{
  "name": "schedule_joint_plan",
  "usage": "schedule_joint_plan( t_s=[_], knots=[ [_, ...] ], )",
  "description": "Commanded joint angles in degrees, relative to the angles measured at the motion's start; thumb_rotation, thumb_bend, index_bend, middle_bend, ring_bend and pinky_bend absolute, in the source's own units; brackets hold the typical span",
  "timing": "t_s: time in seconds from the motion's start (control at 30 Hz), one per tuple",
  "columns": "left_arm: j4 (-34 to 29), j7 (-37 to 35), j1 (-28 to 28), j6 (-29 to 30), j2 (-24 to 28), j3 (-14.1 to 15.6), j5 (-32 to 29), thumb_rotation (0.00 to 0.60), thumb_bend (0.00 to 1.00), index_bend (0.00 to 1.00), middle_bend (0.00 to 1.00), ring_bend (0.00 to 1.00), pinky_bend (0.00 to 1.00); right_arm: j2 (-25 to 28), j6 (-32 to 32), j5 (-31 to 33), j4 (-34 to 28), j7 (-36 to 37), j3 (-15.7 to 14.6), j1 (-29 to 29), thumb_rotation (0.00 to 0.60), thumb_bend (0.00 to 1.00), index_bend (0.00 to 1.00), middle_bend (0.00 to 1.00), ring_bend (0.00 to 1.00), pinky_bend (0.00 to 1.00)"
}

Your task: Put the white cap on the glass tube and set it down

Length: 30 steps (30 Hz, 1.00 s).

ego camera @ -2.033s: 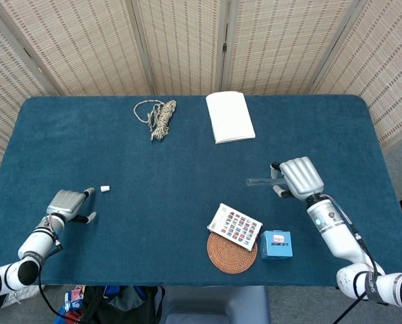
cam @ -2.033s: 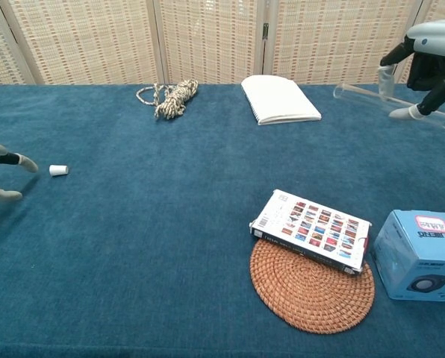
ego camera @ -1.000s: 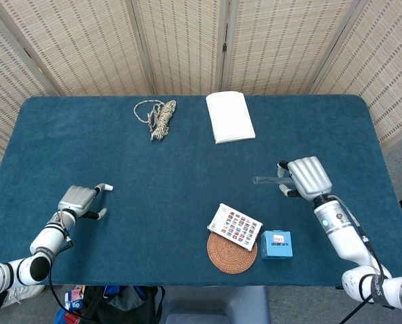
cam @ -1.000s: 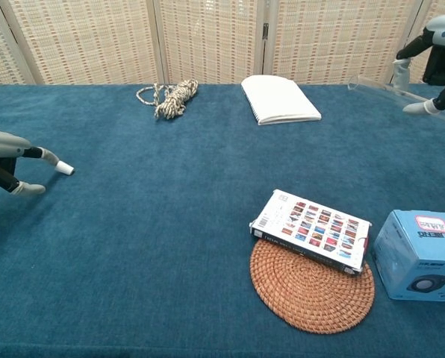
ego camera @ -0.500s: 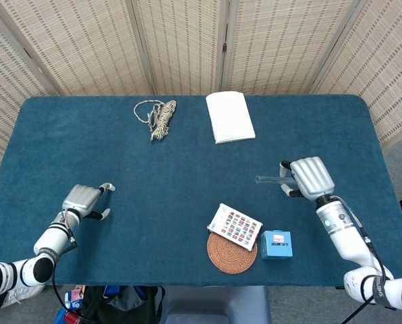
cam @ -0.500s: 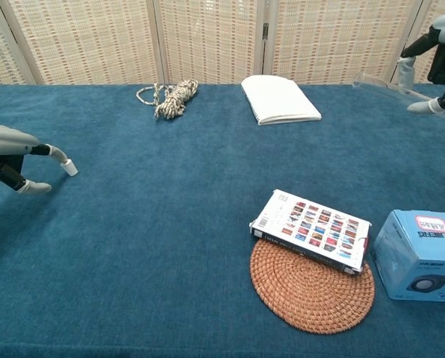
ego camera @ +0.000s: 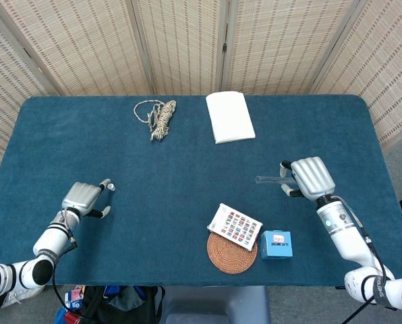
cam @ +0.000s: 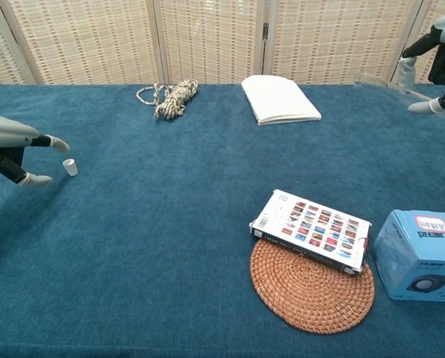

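The small white cap [cam: 70,167] stands on the blue cloth at the left, also seen as the cap [ego camera: 110,187] in the head view. My left hand [cam: 13,145] hovers beside it, fingers apart. One fingertip [cam: 60,144] sits just above the cap and the thumb lies lower left; nothing is gripped. At the right, my right hand [ego camera: 310,177] holds the clear glass tube [ego camera: 268,179] near its middle, roughly level, one end pointing left. In the chest view the right hand [cam: 443,45] shows at the top right edge with the tube [cam: 379,83] raised off the table.
A coiled rope [ego camera: 159,116] and a white notebook [ego camera: 230,116] lie at the back. A patterned book [ego camera: 235,225] rests partly on a wicker coaster [ego camera: 232,255], with a blue box [ego camera: 275,244] beside it, near the front right. Woven screens stand behind the table.
My left hand moved right to the cap and touched it with a fingertip; the cap now stands free just below that fingertip. My right hand shifted slightly right with the tube.
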Motion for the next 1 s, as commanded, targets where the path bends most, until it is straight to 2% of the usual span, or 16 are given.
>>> schedule_joint_plan(
  t_s=[0.03, 0.17, 0.27, 0.33, 0.37, 0.4, 0.43, 0.5, 0.57, 0.67, 0.77, 0.9, 1.0],
  knots=[
    [-1.49, -0.78, 0.68, 2.24, 1.31, -0.84, 1.57, 0.317, 0.36, 0.03, 0.92, 0.89, 0.95, -0.02, 0.15, -0.29, 0.1, 0.26, 0.04, -0.13, 0.6, 0.83, 0.82, 1.0, 1.0, 1.0],
    [-1.71, -5.47, 2.75, 4.65, 2.54, -3.07, 6.23, 0.347, 0.36, 0.02, 0.8, 0.77, 0.86, 0.1, 0.43, -0.67, 0.03, 0.58, 0.06, -0.39, 0.6, 0.83, 0.82, 1.0, 1.0, 1.0],
    [-1.04, -8.22, 4.26, 5.7, 3.22, -3.88, 10.15, 0.353, 0.36, 0.02, 0.65, 0.64, 0.67, 0.24, 0.66, -0.89, -0.09, 0.77, 0.06, -0.63, 0.6, 0.83, 0.82, 1.0, 1.0, 1.0],
    [-0.6, -9.65, 4.95, 5.39, 3.51, -4.19, 11.65, 0.356, 0.35, 0.03, 0.51, 0.49, 0.51, 0.28, 0.8, -1.07, -0.15, 0.95, 0.06, -0.78, 0.6, 0.83, 0.82, 1.0, 1.0, 1.0],
    [-0.47, -10.3, 5.15, 4.93, 3.69, -4.32, 12.12, 0.361, 0.35, 0.03, 0.45, 0.43, 0.46, 0.31, 0.85, -1.17, -0.16, 1.03, 0.06, -0.84, 0.6, 0.83, 0.82, 1.0, 1.0, 1.0],
    [-0.33, -11.08, 5.34, 4.42, 3.85, -4.51, 12.57, 0.396, 0.35, 0.03, 0.35, 0.33, 0.37, 0.32, 0.91, -1.28, -0.17, 1.11, 0.06, -0.89, 0.6, 0.83, 0.82, 1.0, 1.0, 1.0],
    [-0.16, -11.96, 5.56, 3.99, 3.96, -4.77, 13.05, 0.457, 0.36, 0.03, 0.24, 0.22, 0.25, 0.34, 0.96, -1.37, -0.18, 1.16, 0.06, -0.95, 0.6, 0.83, 0.82, 1.0, 1.0, 1.0],
    [0.76, -13.99, 6.15, 3.7, 3.77, -5.48, 14.84, 0.559, 0.35, 0.03, 0.1, 0.09, 0.1, 0.41, 1.01, -1.52, -0.22, 1.26, 0.05, -1.05, 0.6, 0.83, 0.82, 1.0, 1.0, 1.0],
    [2.16, -16.1, 6.86, 3.93, 3.05, -6.16, 17.21, 0.6, 0.35, 0.05, 0.02, 0.02, 0.03, 0.47, 0.93, -1.6, -0.28, 1.38, 0.03, -1.12, 0.6, 0.83, 0.82, 1.0, 1.0, 1.0],
    [5.2, -19.54, 7.83, 4.6, 1.44, -7.2, 21.29, 0.6, 0.35, 0.09, 0.0, 0.0, 0.0, 0.53, 0.83, -1.66, -0.34, 1.43, 0.02, -1.19, 0.6, 0.83, 0.82, 1.0, 1.0, 1.0],
    [8.7, -23.14, 8.42, 4.29, -0.26, -7.86, 25.08, 0.6, 0.34, 0.2, 0.0, 0.0, 0.0, 0.53, 0.71, -1.59, -0.4, 1.46, 0.03, -1.23, 0.6, 0.83, 0.82, 1.0, 1.0, 1.0],
    [12.36, -24.7, 8.18, 1.39, -1.79, -8.0, 26.31, 0.6, 0.34, 0.31, 0.0, 0.0, 0.0, 0.59, 0.44, -1.5, -0.42, 1.4, -0.03, -1.27, 0.6, 0.83, 0.82, 1.0, 1.0, 1.0],
    [14.3, -24.84, 7.86, -0.57, -3.09, -8.21, 26.14, 0.6, 0.34, 0.34, 0.0, 0.0, 0.0, 0.57, 0.31, -1.44, -0.38, 1.35, -0.02, -1.28, 0.6, 0.83, 0.82, 1.0, 1.0, 1.0]
  ],
)
